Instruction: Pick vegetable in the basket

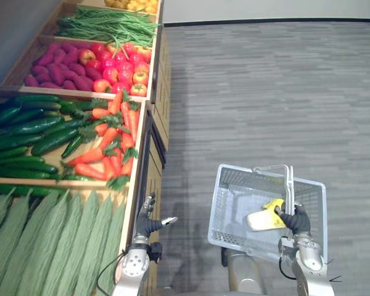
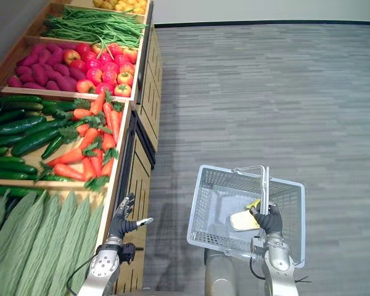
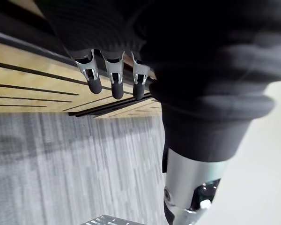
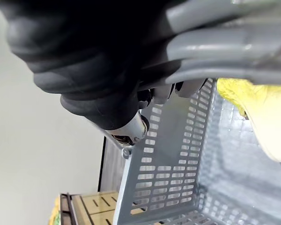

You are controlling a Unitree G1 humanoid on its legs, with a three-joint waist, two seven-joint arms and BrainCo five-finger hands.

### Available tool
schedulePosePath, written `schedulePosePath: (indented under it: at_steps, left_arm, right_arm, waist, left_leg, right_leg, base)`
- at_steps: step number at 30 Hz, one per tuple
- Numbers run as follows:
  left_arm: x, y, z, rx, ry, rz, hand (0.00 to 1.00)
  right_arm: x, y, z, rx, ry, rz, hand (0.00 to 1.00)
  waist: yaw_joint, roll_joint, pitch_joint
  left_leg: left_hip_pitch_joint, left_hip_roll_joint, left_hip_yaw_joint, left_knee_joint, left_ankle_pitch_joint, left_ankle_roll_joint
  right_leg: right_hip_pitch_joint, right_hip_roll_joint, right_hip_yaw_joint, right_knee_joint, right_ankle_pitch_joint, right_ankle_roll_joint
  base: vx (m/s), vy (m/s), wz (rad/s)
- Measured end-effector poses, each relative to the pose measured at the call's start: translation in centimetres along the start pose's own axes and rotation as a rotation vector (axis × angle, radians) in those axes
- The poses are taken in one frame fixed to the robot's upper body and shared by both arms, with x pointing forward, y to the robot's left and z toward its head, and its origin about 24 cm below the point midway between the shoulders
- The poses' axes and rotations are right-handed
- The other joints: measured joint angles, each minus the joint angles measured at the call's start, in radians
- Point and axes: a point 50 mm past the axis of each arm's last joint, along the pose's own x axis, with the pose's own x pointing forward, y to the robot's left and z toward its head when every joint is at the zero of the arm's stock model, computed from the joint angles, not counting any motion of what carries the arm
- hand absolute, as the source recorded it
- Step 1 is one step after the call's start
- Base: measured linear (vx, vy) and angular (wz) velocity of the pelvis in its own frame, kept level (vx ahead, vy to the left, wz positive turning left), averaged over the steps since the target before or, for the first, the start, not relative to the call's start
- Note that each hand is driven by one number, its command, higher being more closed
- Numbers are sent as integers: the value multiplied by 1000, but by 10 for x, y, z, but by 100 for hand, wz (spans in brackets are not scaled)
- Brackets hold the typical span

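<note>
Right hand: its fingers are curled tight round the handle of the grey basket. It holds the basket up over the grey floor.

Left hand: it is just beside the front edge of the wooden stand, near the long green leaves. Its fingers are straight and loose, side by side, with the thumb sticking out. They hold nothing.

In the basket: one pale thing with a yellow end lies at the bottom, close to the right hand (it may be corn, but I cannot tell for sure).

On the stand: carrots and cucumbers share one box. Further back are apples, purple roots and green beans.

Where the vegetables are: almost all lie on the stand, well apart from the basket.

Done so far: I think one thing is in the basket, and the basket is held ready.

Left to do: the empty left hand needs to reach over the stand, close on a vegetable, carry it across and drop it in the basket.

Watch out: the hand is low by the stand's edge, so it may need to lift first.
</note>
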Motion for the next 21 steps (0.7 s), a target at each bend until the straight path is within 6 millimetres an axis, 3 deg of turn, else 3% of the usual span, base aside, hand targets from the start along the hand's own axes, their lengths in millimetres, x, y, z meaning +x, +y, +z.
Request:
schedulePosePath:
  at_steps: [1,2,3,6,8,9,10,11,12,15,19,20,21]
  left_arm:
    - [0,-2,0,-8,1,-1,0]
    - [-2,-4,-1,-19,4,-3,0]
    - [-3,-3,0,-21,-5,0,0]
    - [-4,-2,4,-28,-29,5,0]
    - [-3,-2,10,-30,-53,4,0]
    - [-3,-3,11,-31,-58,3,0]
    - [-3,-2,15,-30,-73,4,0]
    - [-3,4,19,-13,-97,18,0]
    - [-1,10,21,14,-108,29,0]
    - [-7,18,22,33,-117,54,0]
    - [-15,20,33,34,-165,61,0]
    - [-15,18,37,43,-185,42,0]
    - [-16,14,40,43,-198,23,0]
  right_arm:
    - [-1,-2,2,-6,-10,-1,100]
    - [-4,-4,5,-15,-24,-2,100]
    - [-3,-3,9,-7,-46,-8,100]
    - [-1,-3,20,9,-99,-21,100]
    - [-2,-6,22,28,-114,-57,100]
    - [-4,-7,20,30,-109,-62,100]
    - [-6,-10,17,29,-99,-79,100]
    - [-9,-8,8,48,-59,-87,100]
    - [-12,-6,0,65,-23,-95,100]
    - [-16,-13,-18,65,60,-131,100]
    - [-21,-11,-43,49,181,-126,100]
    - [-21,-8,-46,58,202,-126,100]
    - [-24,-6,-49,69,218,-127,100]
  waist:
    - [-1,-3,2]
    - [4,-23,12]
    - [7,-21,11]
    - [27,-23,12]
    - [33,-36,19]
    - [33,-36,19]
    - [34,-32,18]
    - [37,-49,7]
    - [30,-87,1]
    - [34,-105,1]
    - [44,-125,9]
    - [46,-125,8]
    - [42,-116,4]
  left_leg:
    - [-18,3,-3,61,62,5]
    - [-68,19,-4,208,180,2]
    - [-131,62,20,371,157,17]
    - [-280,120,111,536,63,40]
    - [-365,116,208,462,7,68]
    - [-377,109,246,402,6,73]
    - [-382,90,283,244,28,76]
    - [-351,73,355,138,5,121]
    - [-330,34,356,71,2,131]
    - [-279,-23,318,-33,-18,160]
    - [-221,-52,254,-64,-32,138]
    - [-220,-57,216,-60,-35,137]
    - [-208,-48,178,-70,-33,135]
  right_leg:
    - [34,-7,-13,-10,-9,-6]
    - [125,-18,-26,-68,-25,-13]
    - [212,-11,-44,-148,-28,-17]
    - [336,-1,-63,-272,-29,-16]
    - [428,-27,-86,-322,-63,26]
    - [445,-36,-96,-319,-79,44]
    - [459,-37,-114,-300,-106,61]
    - [465,-38,-123,-256,-163,85]
    - [458,-62,-138,-231,-181,88]
    - [501,-70,-171,-208,-179,87]
    - [476,-90,-172,38,-169,93]
    - [410,-95,-143,183,-122,101]
    - [366,-84,-107,286,-50,70]
  base:
    - [545,-231,49]
    - [515,-202,37]
    - [565,-208,22]
    - [401,-94,-4]
    - [301,62,23]
    - [296,125,44]
    - [295,137,53]
    - [348,124,98]
    - [271,66,95]
    - [230,22,103]
    - [175,-58,92]
    - [117,-133,79]
    - [145,-233,92]
